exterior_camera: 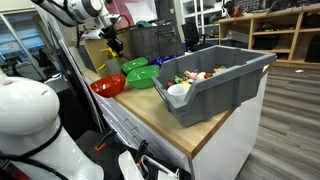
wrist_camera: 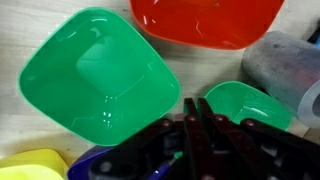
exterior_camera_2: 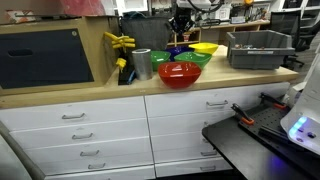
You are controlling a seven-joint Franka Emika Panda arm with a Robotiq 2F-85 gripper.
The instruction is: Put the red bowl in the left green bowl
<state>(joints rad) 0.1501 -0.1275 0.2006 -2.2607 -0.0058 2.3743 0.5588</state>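
The red bowl (exterior_camera: 108,86) sits empty on the wooden counter near its front edge; it also shows in an exterior view (exterior_camera_2: 180,73) and at the top of the wrist view (wrist_camera: 205,22). Two green bowls lie just behind it. The smaller-looking green bowl (wrist_camera: 245,105) is next to a grey cup (wrist_camera: 285,65) and also shows in both exterior views (exterior_camera_2: 161,57) (exterior_camera: 133,65). The wider green bowl (wrist_camera: 95,70) lies beside it (exterior_camera_2: 195,58) (exterior_camera: 145,79). My gripper (wrist_camera: 192,108) hovers above the gap between the two green bowls, fingers nearly together, most likely holding something thin.
A large grey bin (exterior_camera: 215,75) with several items fills the counter's other end (exterior_camera_2: 260,48). A yellow bowl (exterior_camera_2: 204,47) and a blue one (wrist_camera: 90,165) lie behind the green bowls. A wooden box with a yellow clamp (exterior_camera_2: 118,45) stands by the cup.
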